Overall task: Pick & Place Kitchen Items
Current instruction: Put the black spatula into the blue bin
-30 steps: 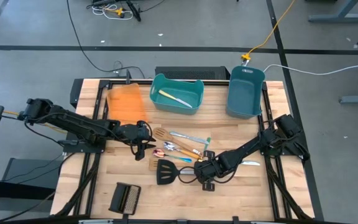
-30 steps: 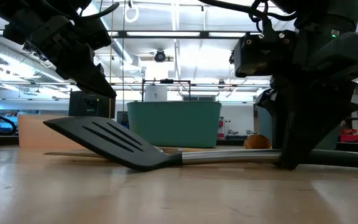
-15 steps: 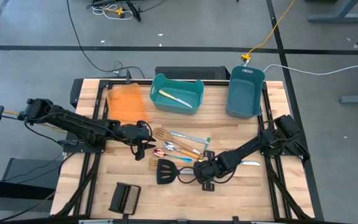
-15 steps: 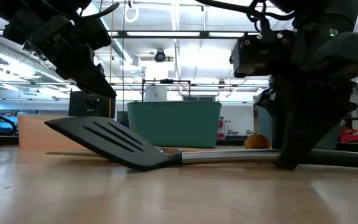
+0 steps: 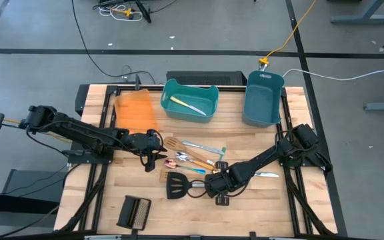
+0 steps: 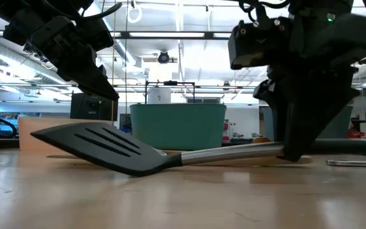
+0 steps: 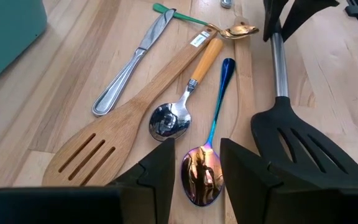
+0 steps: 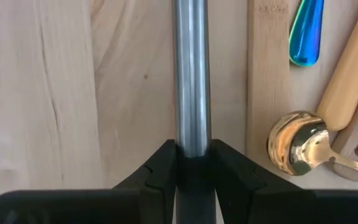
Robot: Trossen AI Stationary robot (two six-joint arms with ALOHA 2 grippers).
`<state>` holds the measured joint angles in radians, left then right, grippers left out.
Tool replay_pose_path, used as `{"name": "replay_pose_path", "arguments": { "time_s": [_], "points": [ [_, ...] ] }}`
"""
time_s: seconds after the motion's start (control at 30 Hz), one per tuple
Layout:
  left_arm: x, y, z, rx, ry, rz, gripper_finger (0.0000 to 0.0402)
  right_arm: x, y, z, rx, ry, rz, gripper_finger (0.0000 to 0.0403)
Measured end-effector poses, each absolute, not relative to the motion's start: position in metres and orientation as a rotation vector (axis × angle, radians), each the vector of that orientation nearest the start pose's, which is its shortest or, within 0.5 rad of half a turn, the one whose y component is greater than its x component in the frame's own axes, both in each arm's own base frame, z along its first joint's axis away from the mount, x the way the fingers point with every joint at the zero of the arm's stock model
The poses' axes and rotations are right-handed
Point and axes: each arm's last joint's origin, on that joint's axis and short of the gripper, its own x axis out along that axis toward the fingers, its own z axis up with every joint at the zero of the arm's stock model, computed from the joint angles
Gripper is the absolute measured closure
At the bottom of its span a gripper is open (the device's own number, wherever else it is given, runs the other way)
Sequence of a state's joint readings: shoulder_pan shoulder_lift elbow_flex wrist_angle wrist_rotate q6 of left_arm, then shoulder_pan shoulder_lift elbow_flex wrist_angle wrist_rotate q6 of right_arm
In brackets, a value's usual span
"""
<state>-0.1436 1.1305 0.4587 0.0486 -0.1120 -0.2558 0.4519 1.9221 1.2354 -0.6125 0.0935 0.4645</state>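
Wooden desk (image 5: 259, 207) carries a loose cluster of utensils near its middle. Nearest the front edge, the right tool (image 5: 216, 188) is clamped narrowly on the steel handle of the black spatula (image 6: 100, 145), whose head is tipped just off the surface: the pick appears under way. Next move, in my judgement, calls for a clean lift and carry to a teal bin (image 5: 190, 100) at the far side. Left tool (image 7: 194, 168) hovers part-open over a spoon (image 7: 202, 174), empty.
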Motion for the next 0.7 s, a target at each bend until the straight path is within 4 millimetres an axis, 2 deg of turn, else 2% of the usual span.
{"name": "replay_pose_path", "arguments": {
  "time_s": [0.37,0.7],
  "points": [
    [0.213,-0.028,0.181,-0.164,0.617,0.047,0.0268,0.333,0.159,0.179,0.018,1.308,0.015,0.0312],
    [0.213,-0.028,0.18,-0.162,0.618,0.047,0.0268,0.311,0.145,0.235,0.014,1.197,-0.054,0.0312]
  ]
}}
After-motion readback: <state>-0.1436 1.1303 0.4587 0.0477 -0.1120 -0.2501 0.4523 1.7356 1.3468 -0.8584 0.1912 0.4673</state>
